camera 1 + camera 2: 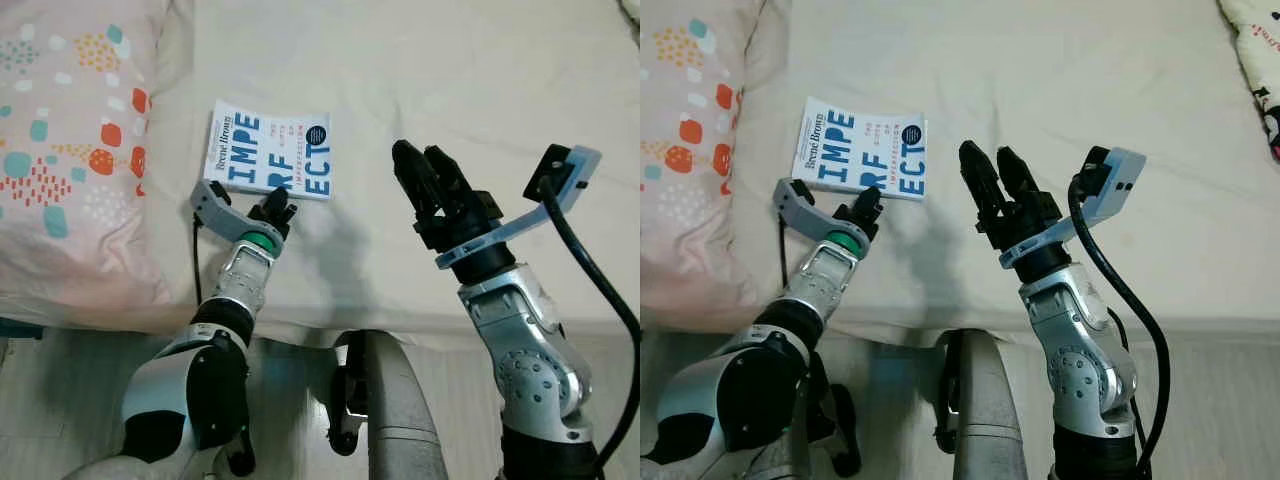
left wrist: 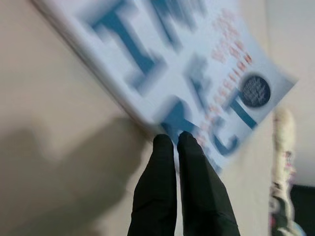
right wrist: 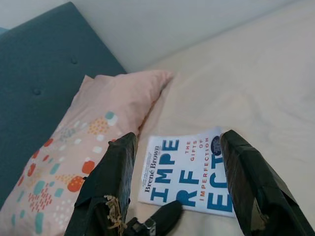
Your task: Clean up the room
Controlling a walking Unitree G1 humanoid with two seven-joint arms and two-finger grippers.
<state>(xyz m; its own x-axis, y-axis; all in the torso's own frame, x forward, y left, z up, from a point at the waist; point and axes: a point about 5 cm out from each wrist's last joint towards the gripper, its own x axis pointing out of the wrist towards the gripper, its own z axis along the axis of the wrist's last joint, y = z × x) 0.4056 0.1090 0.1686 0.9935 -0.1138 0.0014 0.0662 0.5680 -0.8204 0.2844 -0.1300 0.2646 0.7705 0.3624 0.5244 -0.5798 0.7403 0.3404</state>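
- Task obj.: white paperback book with large blue cover lettering point(image 1: 268, 150). Lies flat, cover up, on the cream bedsheet point(image 1: 450, 70), just beside the pink pillow with coloured dot/dash print point(image 1: 60, 150).
- Left gripper point(image 1: 276, 207): fingers pressed together, nothing held. Tips hover above the book's near edge, not touching it; wrist view is blurred.
- Right gripper point(image 1: 420, 165): raised over bare sheet, apart from the book. Wrist view shows the fingers point(image 3: 110, 182) spread wide w/ book framed between them; empty.
- Teal padded headboard point(image 3: 44, 83) stands behind the pillow.
- Step in hand (est.): approach to book pickup; no grasp yet.
- Next move (est.): book lies flush on soft sheet, so a finger must get under the near edge. Left tips could lift or nudge that edge; then open, pinch cover + pages, lift level.
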